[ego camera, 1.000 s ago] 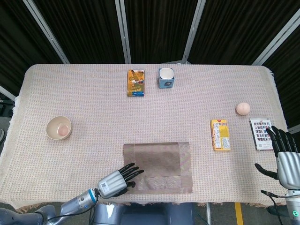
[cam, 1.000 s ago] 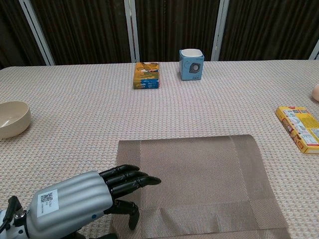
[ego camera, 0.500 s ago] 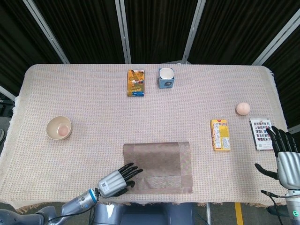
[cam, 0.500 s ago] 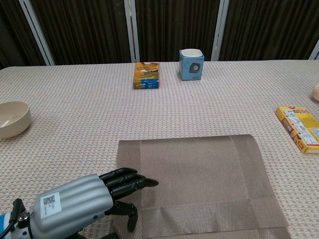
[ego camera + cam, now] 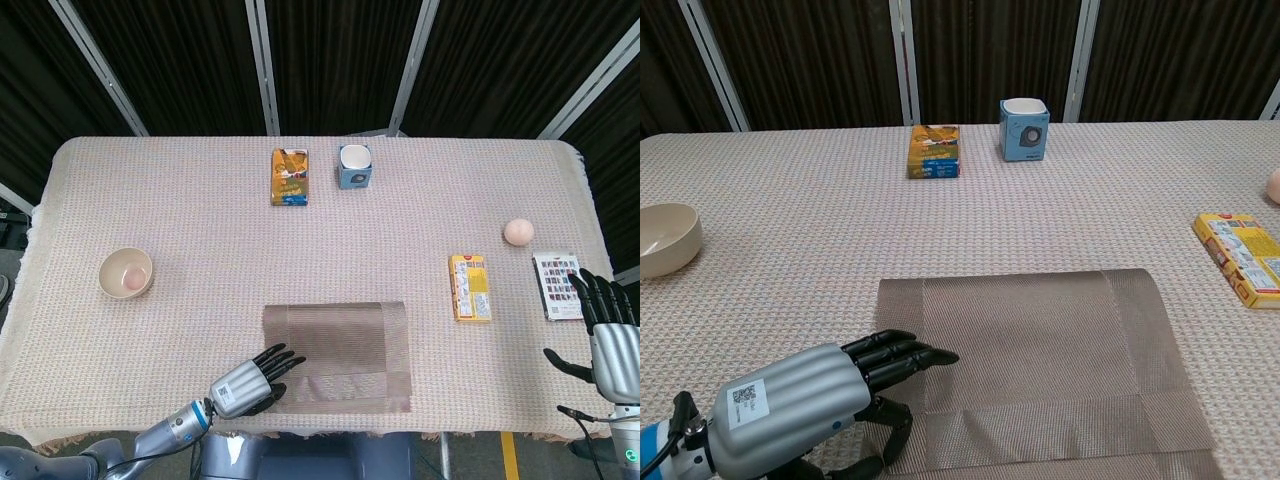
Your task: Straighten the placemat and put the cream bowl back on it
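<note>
Placemat point(image 5: 338, 357) lies at the table's near edge, left hand point(image 5: 250, 379) holding its corner.

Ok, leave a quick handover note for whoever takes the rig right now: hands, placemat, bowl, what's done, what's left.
Left hand: fingers extended over the placemat's near left corner, holding it.
Right hand: open, off the table's right edge, idle.
Placemat: lies flat and roughly square to the near table edge.
Cream bowl: far left on the tablecloth, away from the placemat, something small and pinkish inside.
Done: placemat looks nearly straight.
Left: pick up the bowl and set it on the placemat.
</note>
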### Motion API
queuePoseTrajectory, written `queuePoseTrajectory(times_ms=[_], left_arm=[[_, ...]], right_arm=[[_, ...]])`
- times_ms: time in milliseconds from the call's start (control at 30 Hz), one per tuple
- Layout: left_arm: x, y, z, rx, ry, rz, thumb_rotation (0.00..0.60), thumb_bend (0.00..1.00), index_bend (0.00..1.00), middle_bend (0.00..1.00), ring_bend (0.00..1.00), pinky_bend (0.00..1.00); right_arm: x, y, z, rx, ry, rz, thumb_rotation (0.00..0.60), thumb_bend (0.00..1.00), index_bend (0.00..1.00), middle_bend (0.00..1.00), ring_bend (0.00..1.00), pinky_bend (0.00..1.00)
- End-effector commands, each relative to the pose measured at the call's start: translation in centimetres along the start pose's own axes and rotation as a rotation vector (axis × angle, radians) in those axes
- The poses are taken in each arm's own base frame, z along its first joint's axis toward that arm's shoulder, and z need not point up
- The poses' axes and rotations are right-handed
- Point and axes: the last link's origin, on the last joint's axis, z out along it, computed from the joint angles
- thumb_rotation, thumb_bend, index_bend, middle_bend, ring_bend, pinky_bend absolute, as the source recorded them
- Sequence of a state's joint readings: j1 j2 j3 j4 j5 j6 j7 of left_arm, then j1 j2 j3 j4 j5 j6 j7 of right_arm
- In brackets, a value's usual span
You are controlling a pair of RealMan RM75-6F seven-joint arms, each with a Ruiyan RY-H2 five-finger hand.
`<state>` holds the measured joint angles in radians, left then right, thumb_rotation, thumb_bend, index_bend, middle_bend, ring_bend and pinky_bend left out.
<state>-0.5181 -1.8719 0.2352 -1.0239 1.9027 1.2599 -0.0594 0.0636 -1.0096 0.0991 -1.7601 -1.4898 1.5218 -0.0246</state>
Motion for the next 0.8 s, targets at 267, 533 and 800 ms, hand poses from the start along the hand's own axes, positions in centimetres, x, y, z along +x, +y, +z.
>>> queuePoseTrajectory(times_ms=[267,533,800], left_arm=[[0.4,-0.3,0.5,0.016,0.019,-0.008,0.600,0.48,0.59,0.00,0.00,0.00],[1.5,-0.7,1.1,0.028,0.065,-0.009,0.600,0.48,0.60,0.00,0.00,0.00],[6.2,-2.9,4.4,0.074,0.183,0.032,0.600,0.48,0.62,0.00,0.00,0.00]], right_arm=[[0.0,0.0,0.0,-0.001,-0.001,-0.001,0.600,0.00,0.05,0.00,0.00,0.00],[0.0,0.0,0.0,-0.001,0.001,0.001,0.600,0.00,0.05,0.00,0.00,0.00],[-0.2,0.1,0.1,-0.009,-0.003,-0.008,0.600,0.00,0.05,0.00,0.00,0.00]])
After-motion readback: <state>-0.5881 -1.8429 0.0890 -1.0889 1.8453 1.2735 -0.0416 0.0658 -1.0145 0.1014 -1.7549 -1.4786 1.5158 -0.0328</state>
